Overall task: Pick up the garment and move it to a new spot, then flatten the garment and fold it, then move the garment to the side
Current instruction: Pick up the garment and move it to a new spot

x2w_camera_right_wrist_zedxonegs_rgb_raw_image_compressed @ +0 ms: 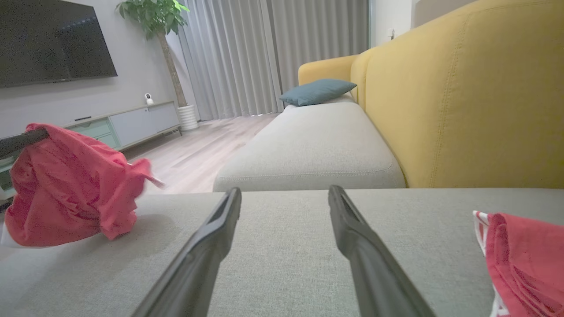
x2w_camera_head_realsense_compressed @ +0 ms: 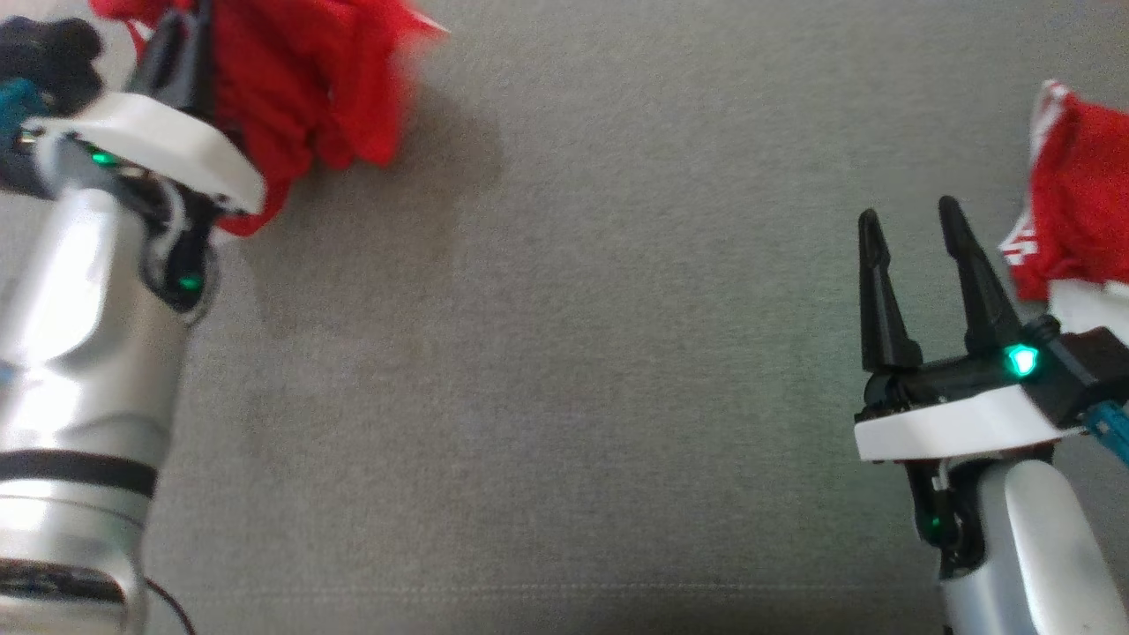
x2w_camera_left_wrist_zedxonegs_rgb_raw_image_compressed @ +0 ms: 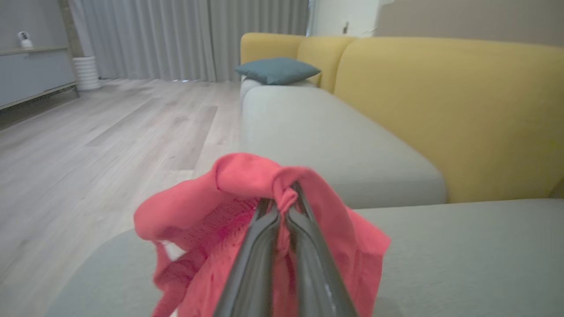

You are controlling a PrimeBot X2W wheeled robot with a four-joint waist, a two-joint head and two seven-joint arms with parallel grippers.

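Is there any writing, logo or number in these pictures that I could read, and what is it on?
No text can be read anywhere.
White marks on the second red garment, lying beside the right gripper: maybe print or trim, too blurred to read.
The red garment pinched in the left gripper: no print shows.
The television: dark screen, nothing written on it.

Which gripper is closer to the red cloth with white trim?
Right. The right gripper stands open just beside the white-trimmed red cloth; the left gripper is far across the cushion, shut on a red garment.
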